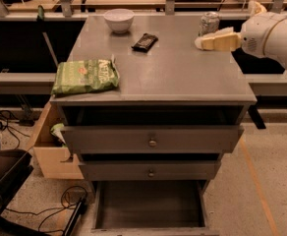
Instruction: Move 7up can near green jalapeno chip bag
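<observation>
The 7up can (pixel 210 21) stands upright at the back right of the grey cabinet top (pixel 173 73). The green jalapeno chip bag (pixel 86 75) lies flat at the front left corner of the top. My gripper (pixel 202 42) reaches in from the right, its cream fingers (pixel 219 39) pointing left just in front of the can and covering the can's lower part. It holds nothing that I can see.
A white bowl (pixel 119 19) sits at the back of the top and a small dark wrapper (pixel 144 42) lies beside it. Below, the bottom drawer (pixel 148 208) is pulled out. A wooden box (pixel 52 151) stands left of the cabinet. Cables lie on the floor.
</observation>
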Robot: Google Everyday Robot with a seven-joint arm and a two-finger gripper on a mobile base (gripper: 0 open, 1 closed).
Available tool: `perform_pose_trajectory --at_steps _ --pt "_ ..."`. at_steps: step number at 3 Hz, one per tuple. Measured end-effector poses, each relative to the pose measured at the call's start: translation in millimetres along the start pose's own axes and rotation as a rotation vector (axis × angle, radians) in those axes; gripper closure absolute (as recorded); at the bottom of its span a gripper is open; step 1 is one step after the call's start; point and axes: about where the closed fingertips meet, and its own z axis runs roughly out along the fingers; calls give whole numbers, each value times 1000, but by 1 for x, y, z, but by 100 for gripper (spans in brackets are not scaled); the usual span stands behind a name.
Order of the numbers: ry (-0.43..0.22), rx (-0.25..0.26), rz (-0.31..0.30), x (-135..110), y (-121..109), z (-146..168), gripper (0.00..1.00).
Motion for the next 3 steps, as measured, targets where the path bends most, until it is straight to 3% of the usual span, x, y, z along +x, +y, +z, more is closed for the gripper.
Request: perform_pose_trajectory --at_steps 1,2,3 --pt "-57 56 43 15 -32 35 0" --pt "-64 80 57 23 -60 64 0" --pt "-50 79 111 45 -91 94 0"
